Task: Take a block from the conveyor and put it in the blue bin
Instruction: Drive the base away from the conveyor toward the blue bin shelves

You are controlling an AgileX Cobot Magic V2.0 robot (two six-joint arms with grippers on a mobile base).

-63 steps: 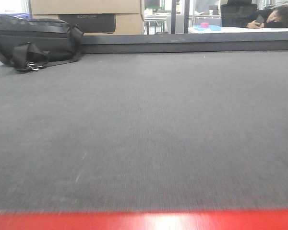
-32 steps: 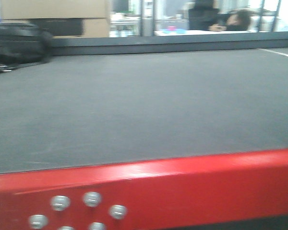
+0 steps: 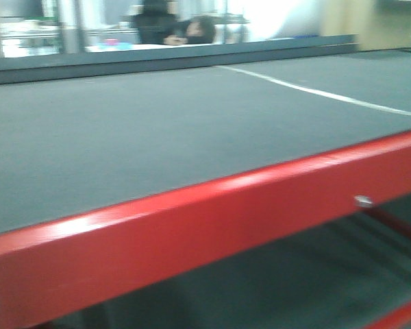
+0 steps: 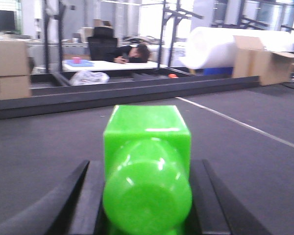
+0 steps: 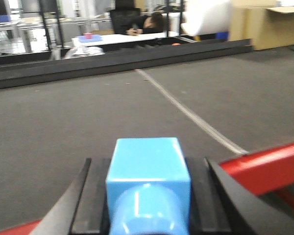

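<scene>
1. Saw a matt, finely woven, cloth-like face on the conveyor (image 3: 123,130).
2. Found glossy red painted metal on the frame rail (image 3: 226,219) along its near edge.
3. Noted smooth, shiny plastic on the green block (image 4: 147,147) and the blue block (image 5: 148,169).

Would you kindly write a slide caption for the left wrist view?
Left gripper holding a green block, the dark grey conveyor stretching ahead.

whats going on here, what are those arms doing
A two-armed robot is working at a dark grey conveyor. The left tool grips a green block between its fingers, and the right tool grips a light blue block the same way, near the red frame. Both blocks are still held, so neither block is placed yet.
</scene>
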